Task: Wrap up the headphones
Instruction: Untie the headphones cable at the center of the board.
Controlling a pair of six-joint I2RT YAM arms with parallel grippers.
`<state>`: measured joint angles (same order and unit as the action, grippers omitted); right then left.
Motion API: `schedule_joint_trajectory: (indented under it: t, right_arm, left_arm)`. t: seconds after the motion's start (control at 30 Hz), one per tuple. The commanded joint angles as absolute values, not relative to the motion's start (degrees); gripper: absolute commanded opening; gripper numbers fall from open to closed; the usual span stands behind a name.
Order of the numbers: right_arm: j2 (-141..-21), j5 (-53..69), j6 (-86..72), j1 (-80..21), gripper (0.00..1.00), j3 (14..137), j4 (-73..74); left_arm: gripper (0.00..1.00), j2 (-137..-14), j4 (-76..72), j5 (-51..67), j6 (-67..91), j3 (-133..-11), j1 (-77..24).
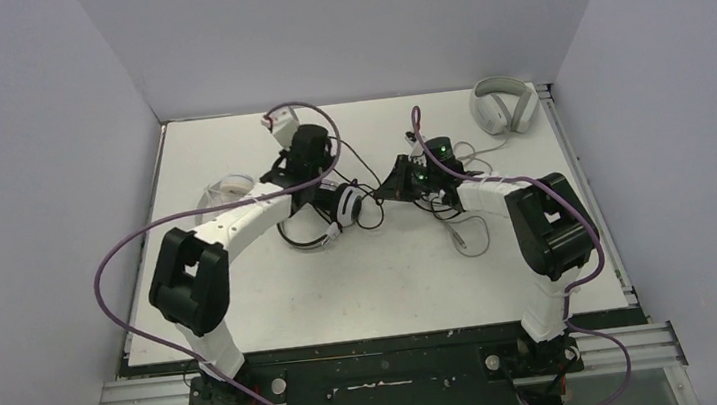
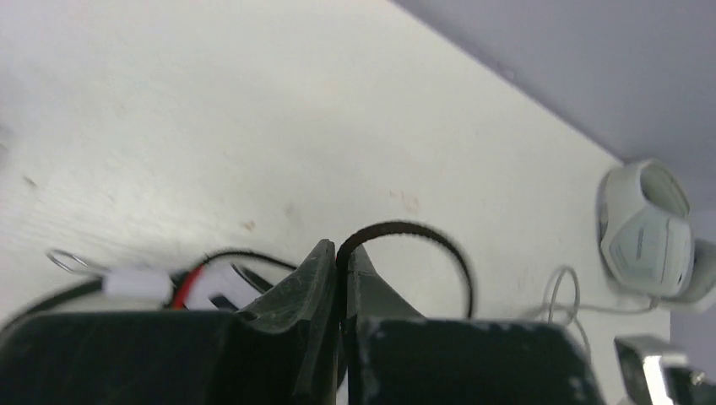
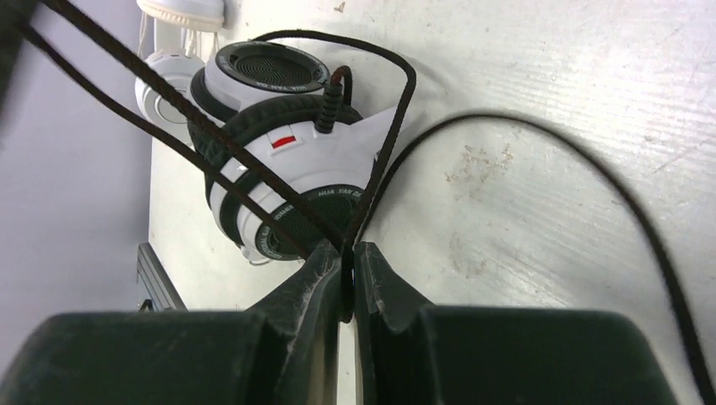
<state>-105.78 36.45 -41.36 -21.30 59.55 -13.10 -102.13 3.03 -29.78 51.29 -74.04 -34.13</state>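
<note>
White table (image 1: 394,289): left gripper (image 2: 340,253) and right gripper (image 3: 348,253) each pinch the black cable (image 3: 395,126). Hold it taut while winding round the headset (image 3: 338,152), at nine o'clock from the right gripper.

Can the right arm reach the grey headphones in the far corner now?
Probably not yet: the right gripper is shut on the black cable and would have to let go first. Otherwise the grey headphones lie nearby, with nothing tall between.

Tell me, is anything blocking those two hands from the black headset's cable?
Nothing visible. The left hand and the right hand are each pinched shut on the black cable, and the black-and-white headset lies just beyond the right hand's fingertips.
</note>
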Motion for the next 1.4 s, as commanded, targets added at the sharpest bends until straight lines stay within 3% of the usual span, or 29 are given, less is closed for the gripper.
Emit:
schedule_joint_trajectory:
  t: [0.0,0.27,0.4,0.57,0.67,0.77,0.83,0.93,1.13,1.37]
  right_arm:
    - [-104.78,36.04,-39.59,-20.71,0.00,58.69,-14.04]
    - [-104.35,35.68,-38.87,-20.72,0.00,58.62,-13.39]
    - [-104.18,35.70,-38.46,-20.74,0.01,59.30,-12.86]
    - [-104.07,35.77,-37.53,-20.78,0.11,60.15,-12.48]
    - [-104.20,36.29,-36.44,-20.78,0.17,61.10,-12.21]
    - [-103.78,36.65,-35.28,-20.79,0.35,61.62,-12.43]
    - [-103.28,36.72,-34.47,-20.69,0.41,61.88,-12.57]
    - [-102.62,37.14,-33.98,-20.50,0.43,62.03,-13.10]
    - [-103.31,36.72,-33.10,-20.13,0.38,62.64,-11.79]
    - [-103.49,33.95,-30.76,-20.11,0.35,61.28,-9.55]
  left_arm:
    - [0.00,-94.57,5.41,-32.69,35.71,-81.38,-26.94]
    - [0.02,-93.59,13.55,-27.10,21.44,-87.99,-21.10]
    - [0.37,-94.07,19.42,-18.85,23.47,-89.19,-21.07]
    - [0.53,-90.10,18.66,-4.56,25.10,-82.91,-23.34]
    - [0.55,-87.97,16.77,-1.29,23.94,-79.51,-26.25]
    - [0.55,-87.21,15.11,1.66,22.93,-77.05,-27.34]
    - [0.54,-86.87,12.61,6.63,21.26,-74.78,-27.46]
    - [0.53,-86.79,9.61,8.50,23.14,-71.82,-27.59]
    - [0.49,-86.86,3.76,10.32,25.30,-66.75,-29.57]
    - [0.49,-89.38,6.36,3.27,18.05,-66.93,-36.42]
